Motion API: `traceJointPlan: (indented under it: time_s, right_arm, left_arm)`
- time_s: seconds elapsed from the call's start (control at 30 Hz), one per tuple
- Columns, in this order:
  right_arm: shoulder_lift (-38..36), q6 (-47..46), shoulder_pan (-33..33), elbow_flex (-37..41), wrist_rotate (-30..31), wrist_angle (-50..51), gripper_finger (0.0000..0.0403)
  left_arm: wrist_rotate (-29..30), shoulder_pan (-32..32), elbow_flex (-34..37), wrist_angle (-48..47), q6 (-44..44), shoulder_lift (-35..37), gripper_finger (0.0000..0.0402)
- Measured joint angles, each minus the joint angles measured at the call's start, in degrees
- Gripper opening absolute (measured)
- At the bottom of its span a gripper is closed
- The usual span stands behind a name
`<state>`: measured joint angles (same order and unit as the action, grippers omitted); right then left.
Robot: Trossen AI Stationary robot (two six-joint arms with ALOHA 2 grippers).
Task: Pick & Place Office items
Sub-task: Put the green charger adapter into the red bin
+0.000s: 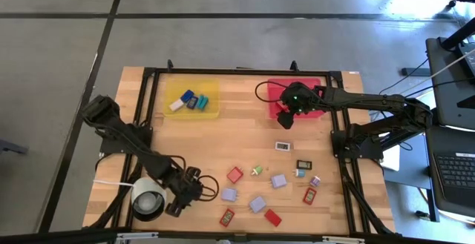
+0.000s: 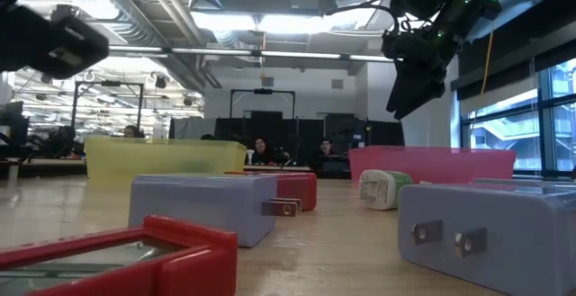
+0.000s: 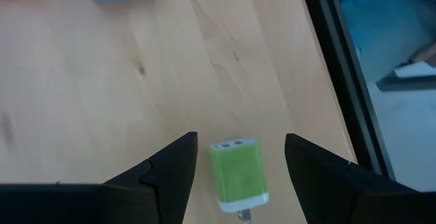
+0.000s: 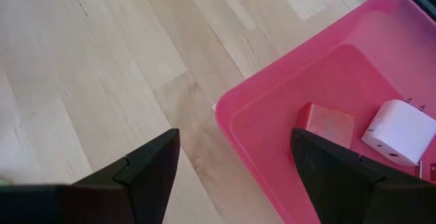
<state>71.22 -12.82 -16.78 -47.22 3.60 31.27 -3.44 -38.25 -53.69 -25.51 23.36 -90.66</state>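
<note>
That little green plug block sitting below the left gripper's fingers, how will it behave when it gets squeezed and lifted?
The green plug block looks like a hard, boxy shell, so it probably stays stiff when squeezed. It seems small and likely light. Its smooth sides might slip. Lying flat on the table, it shouldn't roll. The left gripper stands open above it.

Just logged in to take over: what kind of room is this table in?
Probably an open-plan lab or office: ceiling ducts, seated people at desks behind the table, and a laptop alongside.
</note>
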Motion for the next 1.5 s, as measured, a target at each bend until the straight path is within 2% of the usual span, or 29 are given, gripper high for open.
traceJointPlan:
  time_s: [0.43, 0.63, 0.87, 0.97, 1.13, 1.23, 1.37, 1.5]
  right_arm:
    - [0.0, 0.0, 0.0, 0.0, 0.0, 0.0, 0.0284]
    - [0.0, 0.0, 0.0, 0.0, 0.0, 0.0, 0.0284]
    - [0.0, 0.0, 0.0, 0.0, 0.0, 0.0, 0.0284]
    - [0.0, 0.0, 0.0, 0.0, 0.0, -0.1, 0.0284]
    - [0.0, 0.0, 0.0, 0.0, 0.0, -0.1, 0.0284]
    - [0.0, 0.0, 0.0, 0.0, 0.0, -0.1, 0.0284]
    - [0.0, 0.0, 0.0, 0.0, 0.0, -0.1, 0.0284]
    - [0.0, 0.0, 0.0, 0.0, 0.0, -0.1, 0.0284]
  left_arm:
    - [-4.2, 0.3, 0.0, 0.0, 7.0, -2.9, 0.0218]
    - [-5.2, 0.1, 0.0, -1.8, 6.4, -6.1, 0.0218]
    - [-4.3, 0.0, -0.3, -4.9, 0.0, -8.5, 0.0214]
    - [-2.2, -0.1, -0.2, -4.9, -1.5, -8.3, 0.0199]
    - [2.1, 0.1, -0.9, -5.2, -5.9, -8.2, 0.0149]
    - [5.2, 0.2, -1.6, -5.9, -6.7, -8.3, 0.0148]
    - [14.5, 1.1, -3.5, -8.6, -7.2, -8.3, 0.0148]
    - [24.4, 3.6, -5.1, -9.1, -12.8, -8.3, 0.0148]
